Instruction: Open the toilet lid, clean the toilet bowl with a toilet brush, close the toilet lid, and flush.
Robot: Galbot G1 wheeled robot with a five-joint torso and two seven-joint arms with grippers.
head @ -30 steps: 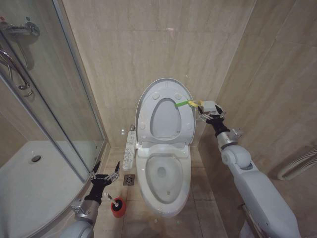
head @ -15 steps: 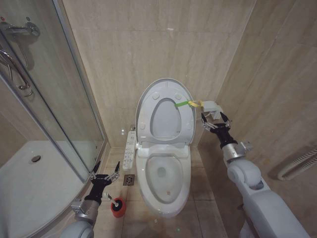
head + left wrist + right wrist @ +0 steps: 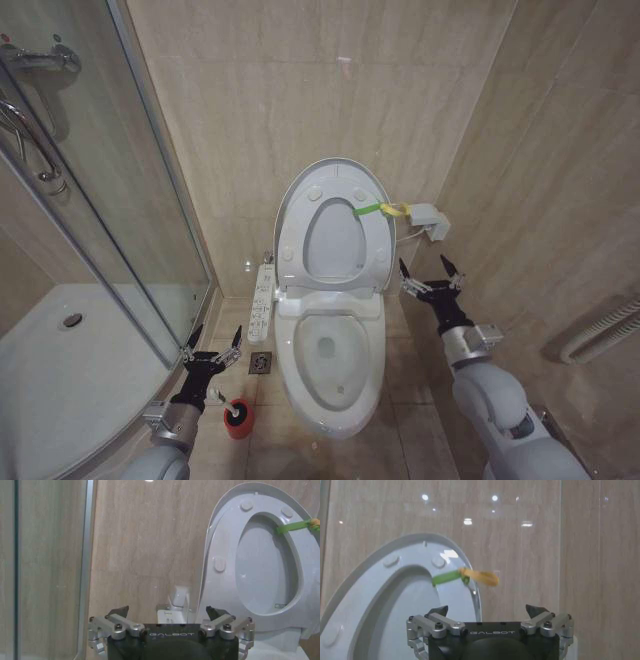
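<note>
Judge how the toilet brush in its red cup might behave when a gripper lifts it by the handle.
The toilet brush looks thin-handled, so probably light. Its red cup holder is small and free-standing, so it may tip or lift along.

The room is evenly and softly lit from overhead, bright enough that the beige wall reads clearly. The head view bends straight lines near its edges, and the shower glass leans outward. Small round ceiling-light reflections dot the glossy tiles in the right wrist view, with a pale glare patch on the lid near its rim. The strap there is smeared by blur. The left wrist view is dimmer and slightly soft, with one bright spot at its upper edge. Shadows are faint, gathering on the floor beside the bowl.
</note>
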